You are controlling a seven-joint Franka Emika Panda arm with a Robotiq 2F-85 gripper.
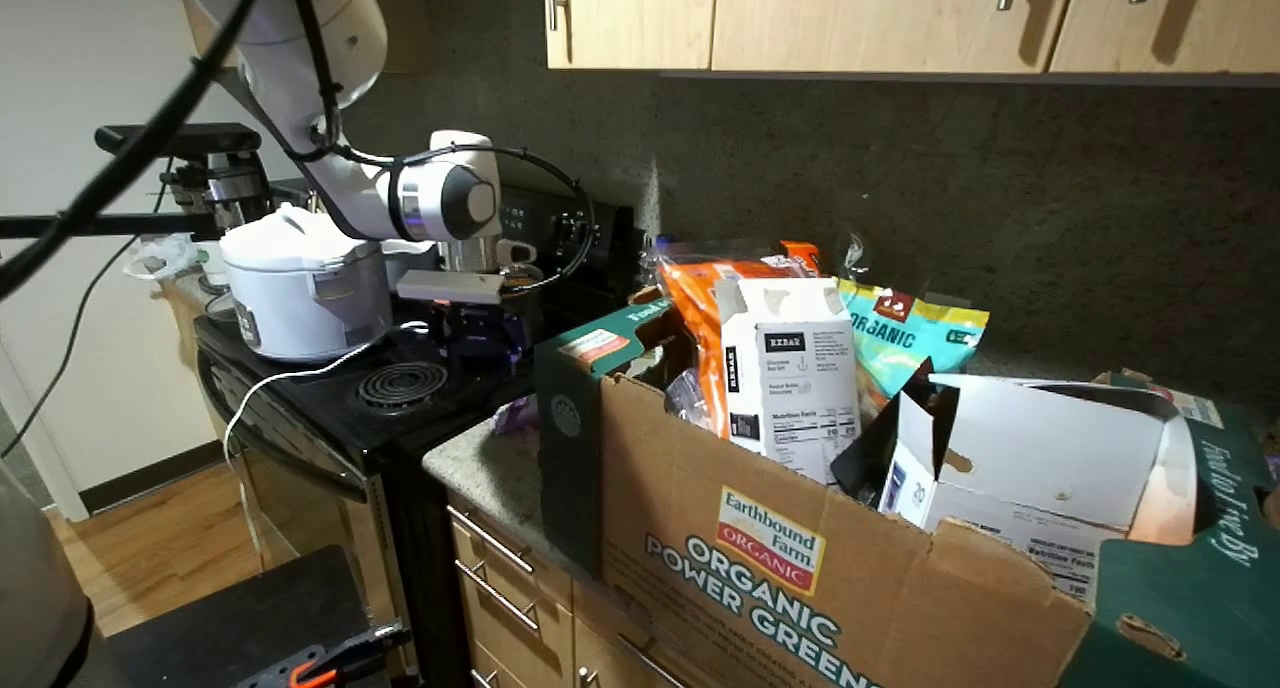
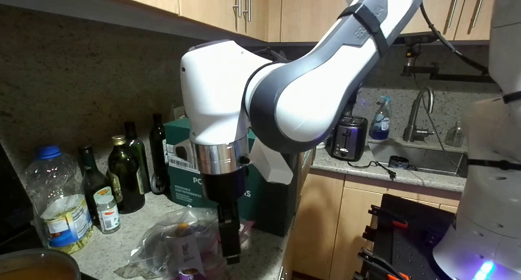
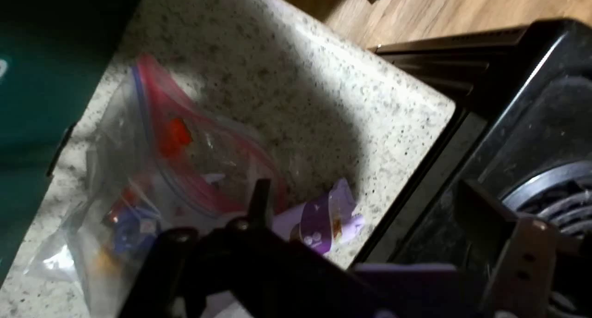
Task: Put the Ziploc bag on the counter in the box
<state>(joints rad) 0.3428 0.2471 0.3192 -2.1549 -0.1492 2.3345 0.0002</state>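
The Ziploc bag [image 3: 148,184] lies slumped on the tabletop [image 3: 286,82], just beside the Organic Power Greens box [image 1: 860,558]. The fingers [image 3: 260,200] are spread apart, gripping nothing. I'd bring them over the bag's bunched middle, pinch a thick fold, then lift well clear of the box's cardboard rim. The wrist view shows the pink zip [image 3: 196,186] plainly; in an exterior view the box hides most of the bag, yet only there do I see the RXBAR carton [image 1: 800,388] crowding inside.
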